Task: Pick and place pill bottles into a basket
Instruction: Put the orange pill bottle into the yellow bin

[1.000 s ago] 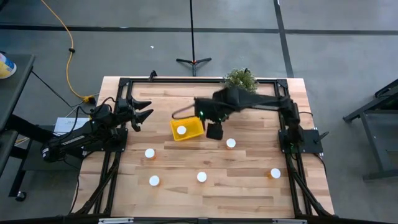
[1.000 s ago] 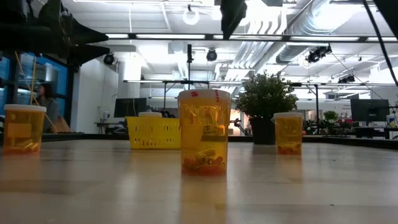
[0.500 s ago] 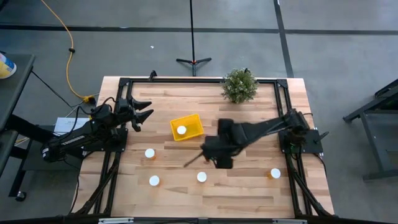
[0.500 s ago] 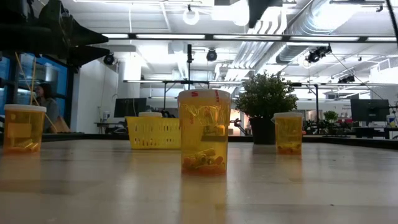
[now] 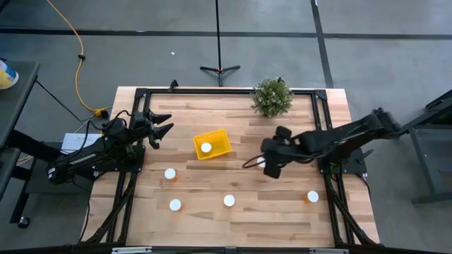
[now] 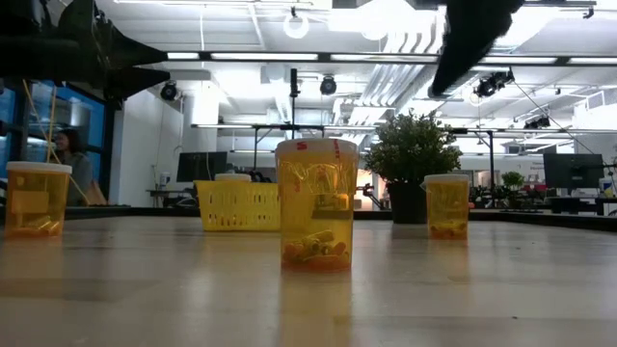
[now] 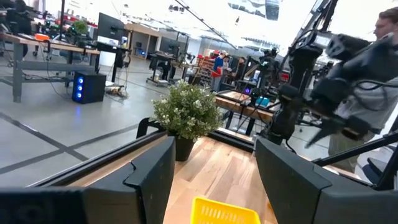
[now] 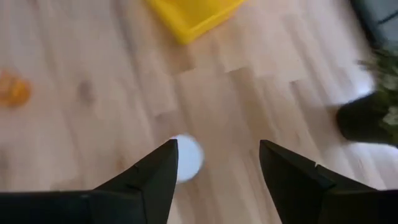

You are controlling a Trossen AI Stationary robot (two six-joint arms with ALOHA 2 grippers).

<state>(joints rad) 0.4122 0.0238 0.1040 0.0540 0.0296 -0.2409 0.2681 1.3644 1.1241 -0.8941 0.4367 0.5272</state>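
While open, the right tool (image 5: pixel 267 164) hovers seemingly above a pill bottle (image 8: pixel 185 158).

Six pill bottles are in sight on the table (image 5: pixel 282 212). One (image 5: pixel 205 147) stands inside the single yellow basket (image 5: pixel 221 140). Five are out on the wood: one (image 5: pixel 170 173) toward the left edge, one (image 5: pixel 175 204) near the front left, one (image 5: pixel 229 200) at the front middle, one (image 5: pixel 312 196) by the right edge, and one (image 5: pixel 262 162) partly hidden under an arm. One potted plant (image 5: pixel 272 96) sits at the back edge. Two arms.
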